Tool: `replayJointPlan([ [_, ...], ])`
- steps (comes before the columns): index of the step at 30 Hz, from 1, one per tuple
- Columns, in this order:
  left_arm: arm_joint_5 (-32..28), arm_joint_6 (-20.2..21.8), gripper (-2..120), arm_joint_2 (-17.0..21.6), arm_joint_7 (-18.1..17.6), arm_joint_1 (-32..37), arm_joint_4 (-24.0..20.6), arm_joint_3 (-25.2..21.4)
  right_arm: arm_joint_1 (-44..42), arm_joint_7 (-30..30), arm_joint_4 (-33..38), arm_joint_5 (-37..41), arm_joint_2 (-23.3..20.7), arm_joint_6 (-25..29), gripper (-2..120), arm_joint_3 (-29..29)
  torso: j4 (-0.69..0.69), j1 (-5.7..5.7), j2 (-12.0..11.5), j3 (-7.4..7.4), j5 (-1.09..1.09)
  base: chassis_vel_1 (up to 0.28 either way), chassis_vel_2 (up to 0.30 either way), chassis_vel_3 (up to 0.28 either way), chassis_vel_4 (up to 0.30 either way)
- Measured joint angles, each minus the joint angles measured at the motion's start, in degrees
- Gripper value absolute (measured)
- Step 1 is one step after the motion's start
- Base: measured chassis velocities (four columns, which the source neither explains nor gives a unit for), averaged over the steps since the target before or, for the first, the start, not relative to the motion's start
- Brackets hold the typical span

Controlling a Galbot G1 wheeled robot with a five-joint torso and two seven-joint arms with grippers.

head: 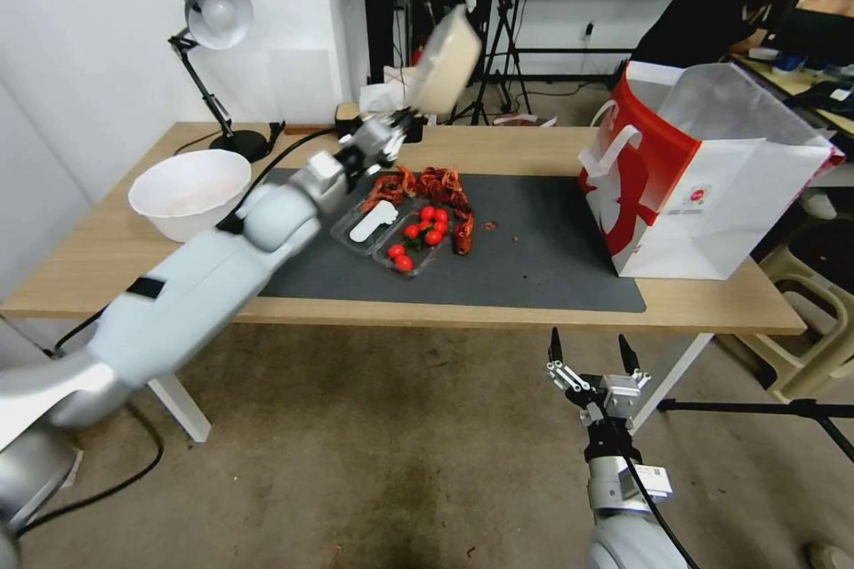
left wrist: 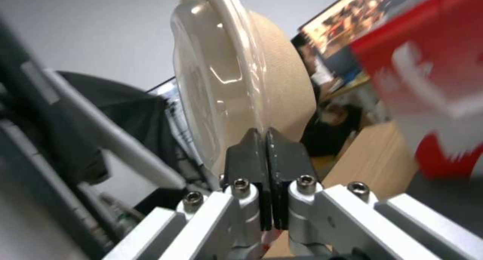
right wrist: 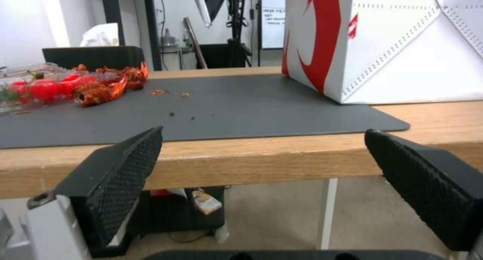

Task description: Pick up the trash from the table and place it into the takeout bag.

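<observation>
Transport is the step I am judging to be in hand. Going by the head view, my left gripper (head: 398, 120) is holding the beige bowl (head: 445, 60) tipped on edge, raised above the table (head: 107, 258) near its far edge, at about twelve o'clock from the tray of tomatoes (head: 411, 242). The takeout bag (head: 703, 187) is standing open at three o'clock on the grey mat (head: 534, 258), well apart, so I am expecting to need a sweep across and a release over its mouth. My right gripper (head: 593, 360) is waiting low, in front of the table.

Left wrist view: the fingers (left wrist: 250, 154) are pinching shut on the bowl's rim; a clear lid (left wrist: 211, 75) is covering it, glossy over matte beige.

Right wrist view: the pads (right wrist: 126, 169) are standing wide apart, holding nothing.
</observation>
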Motion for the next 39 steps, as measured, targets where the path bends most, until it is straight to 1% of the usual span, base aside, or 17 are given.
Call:
replayJointPlan([
  [1,-1.02,0.48,0,-1.24,-0.28,-1.57,0.37,1.12,0.02,0.01,0.00,0.01,0.03,0.00,100,0.06,0.00,0.00,0.00,0.00,0.00,0.000,0.000,0.000,0.000],
  [2,-1.02,0.48,0,-1.24,-0.28,-1.57,0.37,1.12,0.02,0.01,0.00,0.01,0.03,0.00,100,0.06,0.00,0.00,0.00,0.00,0.00,0.000,0.000,0.000,0.000],
  [4,-3.36,1.49,0,-3.80,-1.27,-4.40,1.09,3.34,-0.05,0.04,0.03,0.02,0.09,-0.01,100,0.26,0.03,0.00,0.00,-0.01,0.00,0.000,0.000,0.000,0.000],
  [6,-4.52,2.07,0,-4.78,-1.88,-5.25,1.21,4.23,-0.12,0.05,0.05,0.02,0.15,-0.01,100,0.35,0.03,0.00,0.00,0.00,-0.01,0.000,0.000,0.000,0.000],
  [10,-8.95,4.03,0,-9.06,-3.83,-8.33,1.45,7.45,-0.24,0.13,0.18,0.07,0.21,-0.01,100,0.68,0.01,0.00,0.00,0.00,-0.02,0.000,0.000,0.000,0.000],
  [15,-11.37,4.84,0,-11.48,-4.59,-10.25,1.51,9.58,-0.16,0.15,0.19,0.09,0.27,-0.03,100,0.70,0.03,0.00,0.00,0.00,-0.02,0.000,0.000,0.000,0.000],
  [18,-15.84,6.08,0,-14.05,-5.93,-11.82,0.91,11.41,-0.11,0.15,0.11,0.09,0.56,-0.04,100,0.67,0.02,0.00,0.01,0.00,-0.01,0.000,0.000,0.000,0.000],
  [19,-15.84,6.08,0,-14.05,-5.93,-11.82,0.91,11.41,-0.11,0.15,0.11,0.09,0.56,-0.04,100,0.67,0.02,0.00,0.01,0.00,-0.01,0.000,0.000,0.000,0.000],
  [22,-21.83,7.83,0,-16.19,-7.64,-12.78,-0.40,13.23,-0.01,0.14,-0.02,0.07,0.82,-0.05,100,0.56,0.03,0.00,0.01,0.00,-0.01,0.000,0.000,0.000,0.000],
  [23,-21.83,7.83,0,-16.19,-7.64,-12.78,-0.40,13.23,-0.01,0.14,-0.02,0.07,0.82,-0.05,100,0.56,0.03,0.00,0.01,0.00,-0.01,0.000,0.000,0.000,0.000],
  [24,-23.78,8.40,0,-17.09,-8.15,-13.04,-0.61,13.78,0.03,0.14,-0.03,0.05,0.89,-0.05,100,0.54,0.03,0.00,0.01,0.00,-0.01,0.000,0.000,0.000,0.000],
  [26,-25.25,8.73,0,-17.90,-8.56,-13.32,-0.59,14.25,0.03,0.13,-0.04,0.03,0.96,-0.05,100,0.52,0.03,0.00,0.01,0.00,-0.02,0.000,0.000,0.000,0.000],
  [28,-27.59,9.08,0,-20.29,-9.14,-13.97,0.43,15.09,-0.04,0.11,-0.05,-0.02,1.11,-0.05,100,0.50,0.02,0.00,0.01,0.00,-0.01,0.000,0.000,0.000,0.000],
  [33,-28.33,9.11,0,-23.50,-9.19,-14.25,3.08,15.87,-0.23,0.11,0.09,-0.07,1.36,-0.03,100,0.53,0.02,0.00,0.01,0.00,-0.01,0.000,0.000,0.000,0.000],
  [34,-28.33,9.11,0,-23.50,-9.19,-14.25,3.08,15.87,-0.23,0.11,0.09,-0.07,1.36,-0.03,100,0.53,0.02,0.00,0.01,0.00,-0.01,0.000,0.000,0.000,0.000],
  [37,-28.35,8.97,0,-26.49,-9.16,-14.24,6.09,16.31,-0.26,0.11,0.12,-0.08,1.53,0.10,100,0.64,0.02,0.00,0.01,0.00,-0.01,0.000,0.000,0.000,0.000],
  [39,-28.35,8.93,0,-26.99,-9.15,-14.23,6.68,16.48,-0.24,0.11,0.12,-0.07,1.58,0.12,100,0.64,0.02,0.00,0.01,0.00,-0.01,0.000,0.000,0.000,0.000],
])
